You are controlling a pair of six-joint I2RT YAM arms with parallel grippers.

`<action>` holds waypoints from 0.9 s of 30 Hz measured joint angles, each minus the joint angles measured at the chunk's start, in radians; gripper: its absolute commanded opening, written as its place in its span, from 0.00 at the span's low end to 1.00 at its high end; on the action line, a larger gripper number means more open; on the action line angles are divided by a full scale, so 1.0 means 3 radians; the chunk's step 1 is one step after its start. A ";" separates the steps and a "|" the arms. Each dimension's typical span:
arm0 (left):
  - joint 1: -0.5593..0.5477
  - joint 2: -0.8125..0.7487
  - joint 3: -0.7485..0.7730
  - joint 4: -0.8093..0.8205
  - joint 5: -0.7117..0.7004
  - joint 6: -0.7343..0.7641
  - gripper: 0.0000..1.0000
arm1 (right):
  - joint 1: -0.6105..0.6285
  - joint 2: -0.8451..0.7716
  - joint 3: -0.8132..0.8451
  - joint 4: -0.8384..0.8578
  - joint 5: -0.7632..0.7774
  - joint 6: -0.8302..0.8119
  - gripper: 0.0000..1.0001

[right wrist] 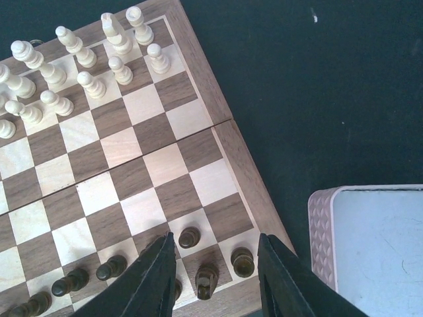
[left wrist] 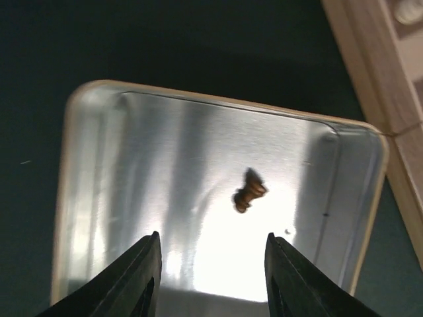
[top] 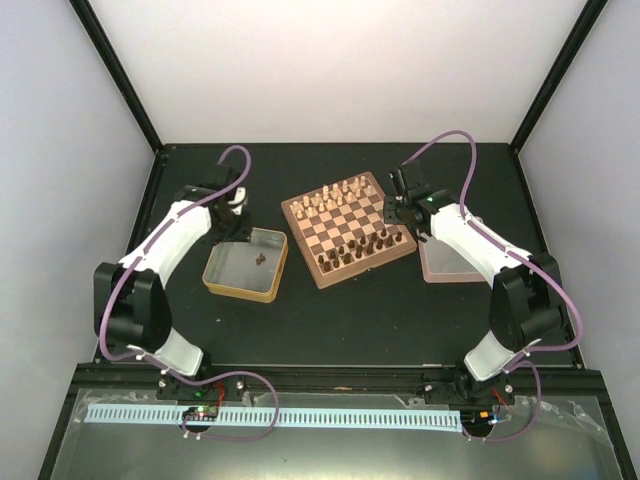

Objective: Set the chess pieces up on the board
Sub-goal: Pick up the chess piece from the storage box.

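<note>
The board (top: 346, 226) lies at the middle of the table. Several dark-brown chess pieces (top: 362, 247) stand along its near right side, and cream pieces (top: 330, 196) along the far side. My right gripper (right wrist: 215, 247) hangs open over the board's corner, above three standing dark pieces (right wrist: 242, 261), with nothing between its fingers. One dark piece (left wrist: 249, 191) lies on its side in a metal tin (left wrist: 165, 158). My left gripper (left wrist: 213, 247) is open above the tin, just short of that piece and holding nothing.
The left tin (top: 235, 265) sits left of the board, whose side (left wrist: 386, 79) shows at the edge of the left wrist view. A second, pinkish tin (top: 450, 262) lies right of the board (right wrist: 244, 165). Cream pieces (right wrist: 86, 63) crowd the far squares.
</note>
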 measured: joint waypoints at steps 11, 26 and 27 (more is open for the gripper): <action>-0.0366 0.0792 0.0013 0.0177 0.0200 0.0306 0.37 | 0.0000 -0.0017 -0.0072 0.0018 0.0001 0.0014 0.34; -0.0431 0.1153 0.0150 0.0206 0.0011 0.0524 0.30 | 0.0000 -0.0018 -0.0078 0.0039 0.0003 0.0036 0.32; -0.0431 0.1169 0.0150 0.0207 0.0004 0.0532 0.28 | 0.0000 -0.0018 -0.0080 0.0039 0.0003 0.0039 0.32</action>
